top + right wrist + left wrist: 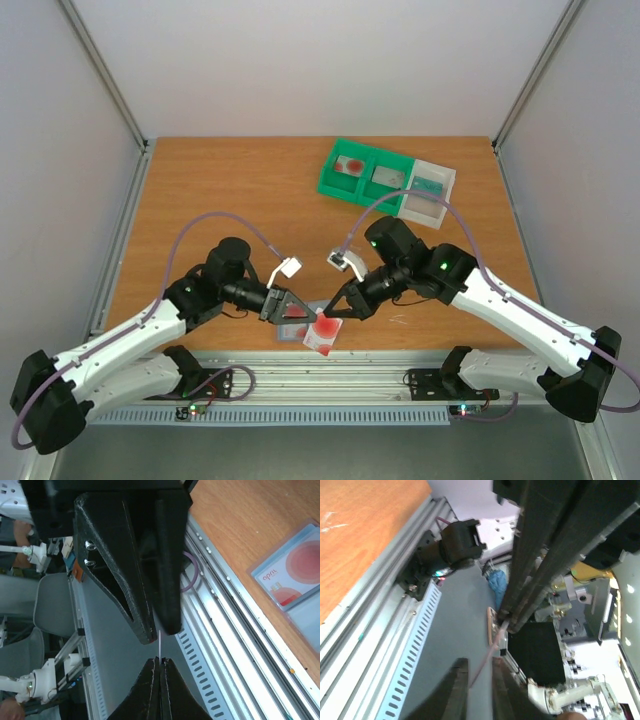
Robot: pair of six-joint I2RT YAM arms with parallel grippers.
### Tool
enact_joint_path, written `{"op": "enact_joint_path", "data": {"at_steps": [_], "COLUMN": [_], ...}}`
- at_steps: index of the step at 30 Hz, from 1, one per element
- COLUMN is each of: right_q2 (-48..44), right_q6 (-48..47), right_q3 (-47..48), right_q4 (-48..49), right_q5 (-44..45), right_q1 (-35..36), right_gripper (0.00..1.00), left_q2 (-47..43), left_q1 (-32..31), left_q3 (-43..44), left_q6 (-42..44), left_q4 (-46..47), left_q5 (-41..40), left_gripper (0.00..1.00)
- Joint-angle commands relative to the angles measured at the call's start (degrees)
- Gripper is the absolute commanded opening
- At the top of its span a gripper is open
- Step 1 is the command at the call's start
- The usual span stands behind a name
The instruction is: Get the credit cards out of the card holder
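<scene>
Top view, left tool [299,314] and right tool [336,317] meeting at the counter's [230,190] near edge, only the right clamped shut on one red-blotched credit card [325,337], wrist views show it only edge-on, right wrist view plainly shows card holder [306,614] flat on counter, second card [294,571] inside

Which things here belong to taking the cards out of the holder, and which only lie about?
For the job: card holder; red-blotched card inside it; thin card pinched by right gripper.
Lying about: green and white compartment tray; grey chair.
</scene>
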Motion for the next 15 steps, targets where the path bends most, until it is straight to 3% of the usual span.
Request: {"op": "enact_joint_path", "data": {"at_steps": [1, 3, 11, 15], "right_q2": [-1.5, -1.7, -3.9, -4.6], "right_q6": [1.3, 1.8, 7.3, 11.2], "right_q3": [-0.8, -1.2, -3.3, -2.9], "right_q4": [3.0, 3.1, 6.8, 6.3], "right_q5": [-1.5, 0.2, 9.9, 21.5], "right_q1": [0.1, -0.3, -3.0, -3.6], "right_gripper": [0.01, 0.01, 0.01, 0.01], "left_q2": [-1.7, -2.2, -5.3, -6.8], "left_q1": [0.0, 0.0, -0.1, 0.0], "left_q3": [2.0, 3.2, 7.8, 8.9], "left_q6": [2.2, 4.1, 8.1, 9.3], "left_q4": [-4.4, -7.8, -21.6, -24.5], "left_q5": [-7.0, -10.3, -28.3, -35.3], "left_gripper": [0.35, 0.54, 0.97, 0.99]}}
